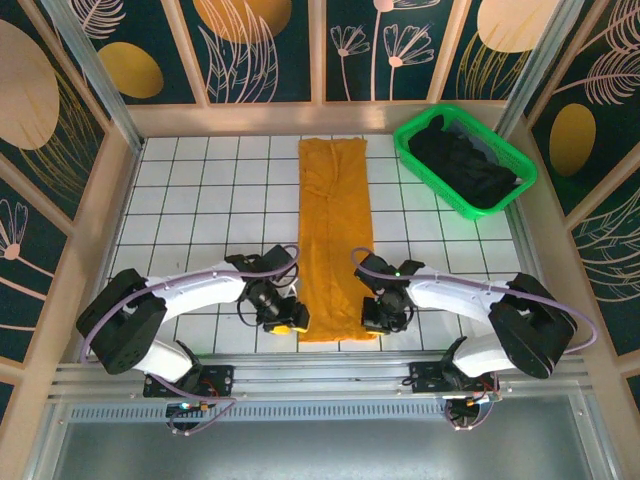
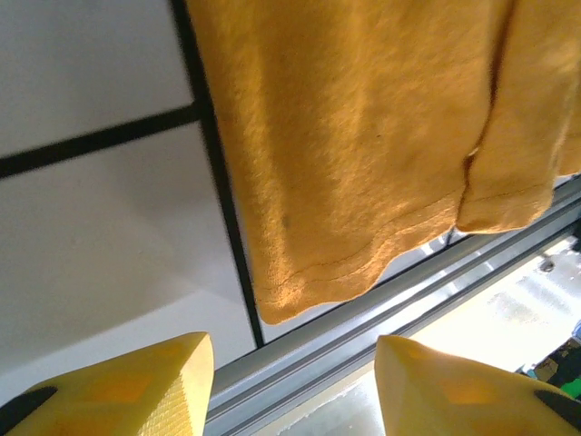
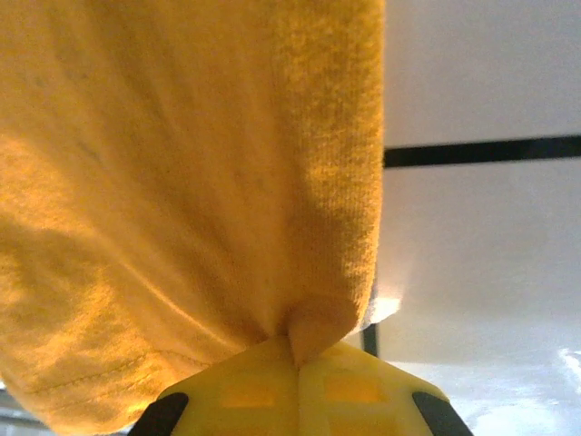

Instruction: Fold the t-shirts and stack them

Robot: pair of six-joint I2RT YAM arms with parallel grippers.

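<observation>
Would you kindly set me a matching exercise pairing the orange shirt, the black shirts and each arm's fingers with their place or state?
1 orange shirt
2 black shirts
3 left fingers
4 right fingers

a in the green basket
b open, nothing held
c a long strip on the table
d shut on orange cloth

Pairs: 1-c, 2-a, 3-b, 4-d.

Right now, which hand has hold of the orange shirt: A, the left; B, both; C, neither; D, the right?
D: the right hand is pinched shut on a near corner of the orange shirt, while the left hand stands open, off the cloth.
</observation>
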